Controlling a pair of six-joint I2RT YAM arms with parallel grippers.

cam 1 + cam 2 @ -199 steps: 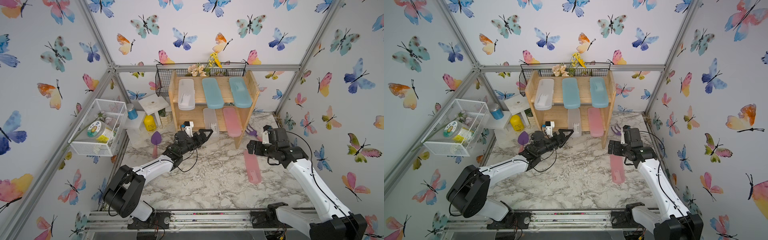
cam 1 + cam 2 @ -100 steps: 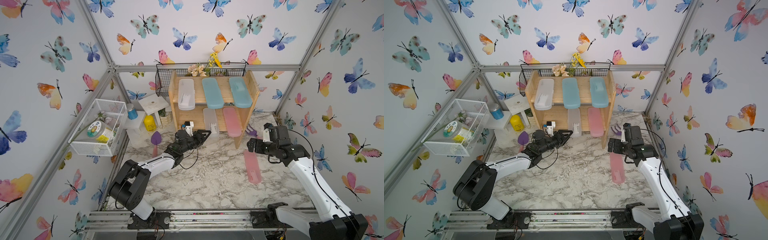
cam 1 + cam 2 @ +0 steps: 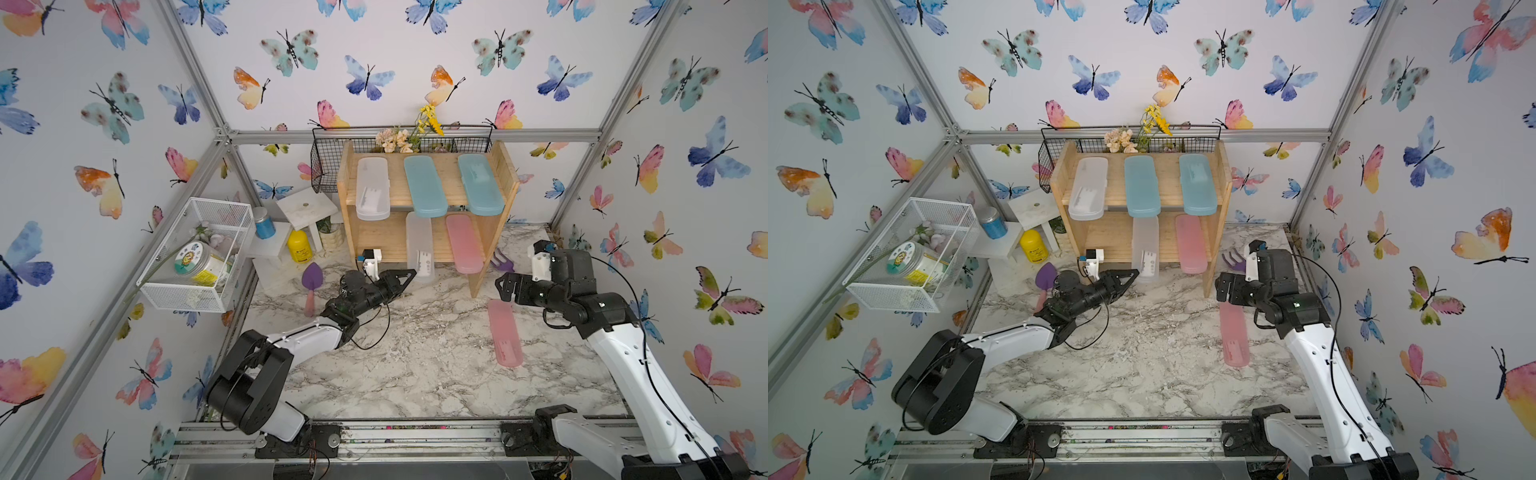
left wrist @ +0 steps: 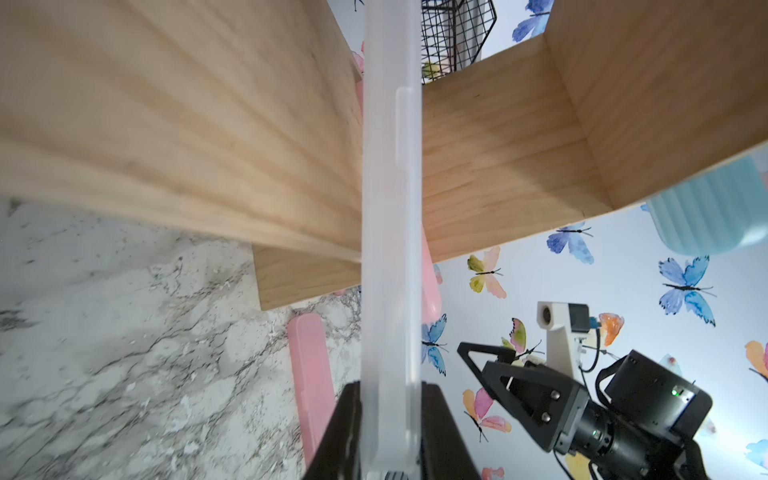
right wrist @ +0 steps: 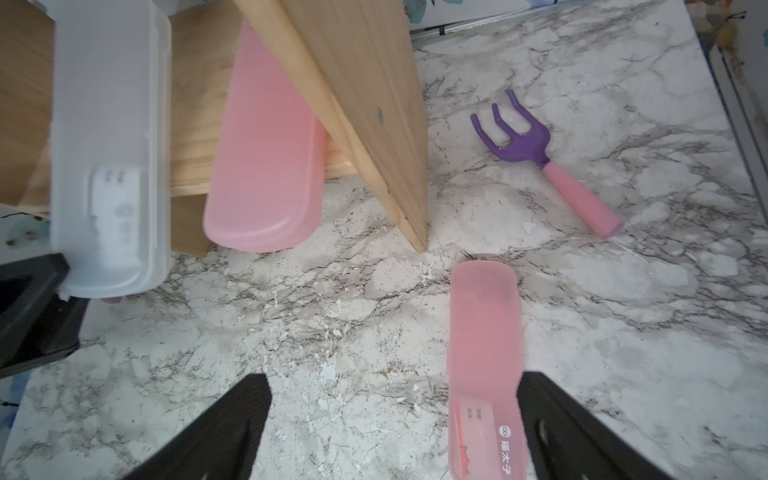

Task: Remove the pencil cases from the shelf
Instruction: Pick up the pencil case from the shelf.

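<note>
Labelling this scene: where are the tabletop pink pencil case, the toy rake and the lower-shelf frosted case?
tabletop pink pencil case (image 3: pixel 505 334): in a top view, lid middle.
toy rake (image 5: pixel 527 144): right wrist view, purple head.
lower-shelf frosted case (image 4: pixel 388 249): left wrist view, long side.

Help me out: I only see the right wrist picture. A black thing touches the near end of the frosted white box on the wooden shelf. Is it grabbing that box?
Observer: Yes. The left wrist view shows the left gripper shut on the lower frosted white case, with a finger on each side.
Operator: Are there more boxes above it?
Observer: Three lie on the top tier of the shelf in both top views: the upper frosted white case, the middle teal case and the outer teal case.
Operator: Anything near that arm?
Observer: A purple trowel lies on the table beside the left arm.
</note>
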